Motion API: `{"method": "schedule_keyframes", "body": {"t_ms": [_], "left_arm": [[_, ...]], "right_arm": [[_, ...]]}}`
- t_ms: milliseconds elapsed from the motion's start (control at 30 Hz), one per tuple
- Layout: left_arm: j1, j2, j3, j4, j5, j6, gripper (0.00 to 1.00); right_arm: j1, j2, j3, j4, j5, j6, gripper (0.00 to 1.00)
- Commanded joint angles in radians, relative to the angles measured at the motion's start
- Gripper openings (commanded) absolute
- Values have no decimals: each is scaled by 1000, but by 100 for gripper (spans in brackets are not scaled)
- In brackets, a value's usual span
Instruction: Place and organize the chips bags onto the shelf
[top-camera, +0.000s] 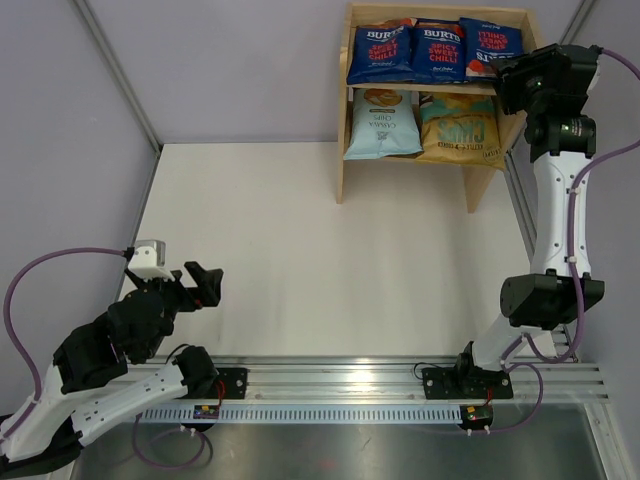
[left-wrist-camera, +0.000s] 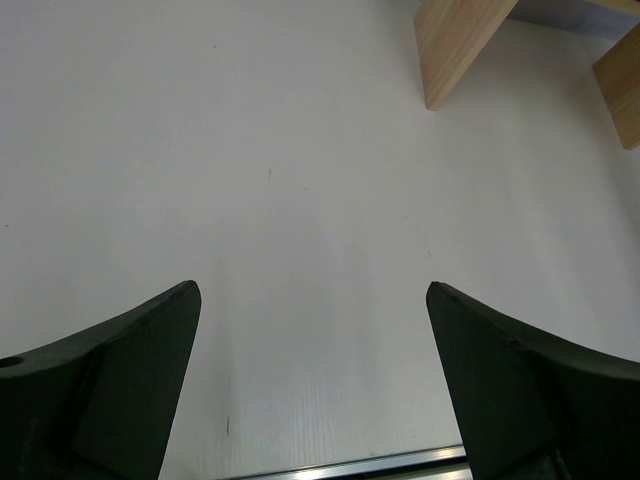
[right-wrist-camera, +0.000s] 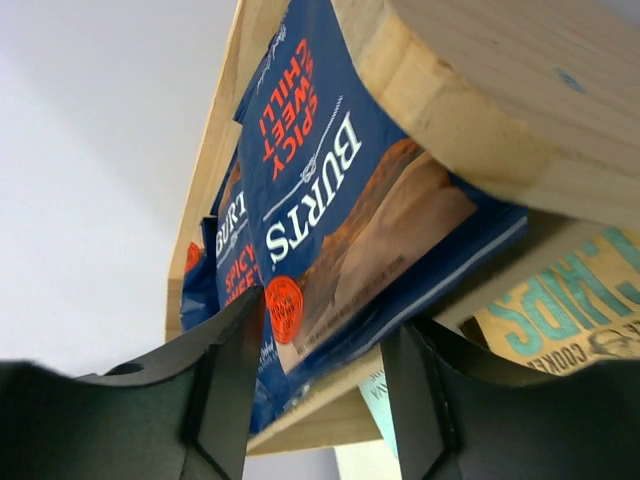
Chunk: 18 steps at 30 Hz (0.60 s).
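Note:
The wooden shelf (top-camera: 344, 150) stands at the back right. Three dark blue Burts bags (top-camera: 380, 52) (top-camera: 438, 50) (top-camera: 487, 42) stand on its upper tier, the right one upside down. The light blue bag (top-camera: 381, 125) and the yellow bag (top-camera: 460, 128) stand on the lower tier. My right gripper (top-camera: 507, 72) is open at the shelf's right side. In the right wrist view its jaws (right-wrist-camera: 325, 320) straddle the lower edge of the upside-down Burts bag (right-wrist-camera: 330, 190) and the shelf board (right-wrist-camera: 520, 100). My left gripper (top-camera: 205, 285) (left-wrist-camera: 312, 290) is open and empty over the table at the near left.
The white table (top-camera: 320, 250) is bounded by grey walls on the left, back and right. A metal rail (top-camera: 330, 385) runs along the near edge. The shelf's legs (left-wrist-camera: 455, 45) show at the top of the left wrist view.

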Motion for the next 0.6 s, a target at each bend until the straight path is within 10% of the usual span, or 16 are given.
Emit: {"method": "schedule_keyframes", "body": {"t_ms": [0,567], "left_arm": [[8,22,17,16,-44,-13,99],[90,117,-8,85,-28,50,99]], "right_arm": [[-5,-74,-23,-59,37,-103,58],[-31,-471,-440,16,-157,-539,99]]}}
